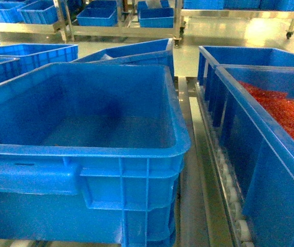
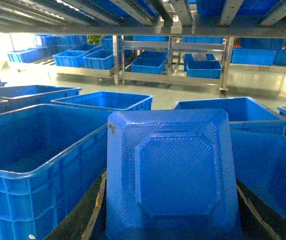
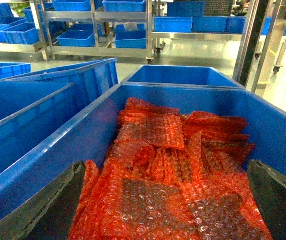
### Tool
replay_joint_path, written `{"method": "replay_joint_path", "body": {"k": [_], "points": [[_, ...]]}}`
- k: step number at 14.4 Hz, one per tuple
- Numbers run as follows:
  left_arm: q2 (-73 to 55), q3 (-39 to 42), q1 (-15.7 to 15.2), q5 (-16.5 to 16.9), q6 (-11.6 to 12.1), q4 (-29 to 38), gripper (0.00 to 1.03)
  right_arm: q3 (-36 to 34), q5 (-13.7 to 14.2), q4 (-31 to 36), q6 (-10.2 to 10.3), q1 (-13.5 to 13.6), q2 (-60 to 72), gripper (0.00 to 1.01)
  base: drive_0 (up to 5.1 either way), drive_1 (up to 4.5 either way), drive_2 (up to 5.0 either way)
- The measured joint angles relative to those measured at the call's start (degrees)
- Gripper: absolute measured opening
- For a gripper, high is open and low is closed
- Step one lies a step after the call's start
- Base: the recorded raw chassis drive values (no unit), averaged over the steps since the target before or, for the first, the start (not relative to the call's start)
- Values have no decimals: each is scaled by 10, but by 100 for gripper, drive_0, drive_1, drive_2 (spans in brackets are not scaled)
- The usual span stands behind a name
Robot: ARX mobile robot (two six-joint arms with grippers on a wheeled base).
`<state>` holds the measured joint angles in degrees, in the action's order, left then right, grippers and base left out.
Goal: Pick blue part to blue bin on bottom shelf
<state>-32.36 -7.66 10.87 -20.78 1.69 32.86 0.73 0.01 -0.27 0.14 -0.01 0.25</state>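
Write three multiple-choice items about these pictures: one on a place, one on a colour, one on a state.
1. On which side of the blue bin does the red-filled crate stand in the head view? A left; B right; C inside it.
2. The wrap under the right hand is: A green; B red; C white.
3. The blue bin is: A empty; B full; C lidded.

Key: B, it stands across the roller rail. B, the right wrist view shows red bubble sheets. A, its bare floor shows.
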Motion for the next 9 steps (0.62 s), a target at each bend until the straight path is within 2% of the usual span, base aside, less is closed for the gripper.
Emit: {"method": "replay_joint_path", "body": {"k": [9], "points": [[0,0,0,0,0,0,44,0,0,0,0,0,0,98,0,0,0]]}}
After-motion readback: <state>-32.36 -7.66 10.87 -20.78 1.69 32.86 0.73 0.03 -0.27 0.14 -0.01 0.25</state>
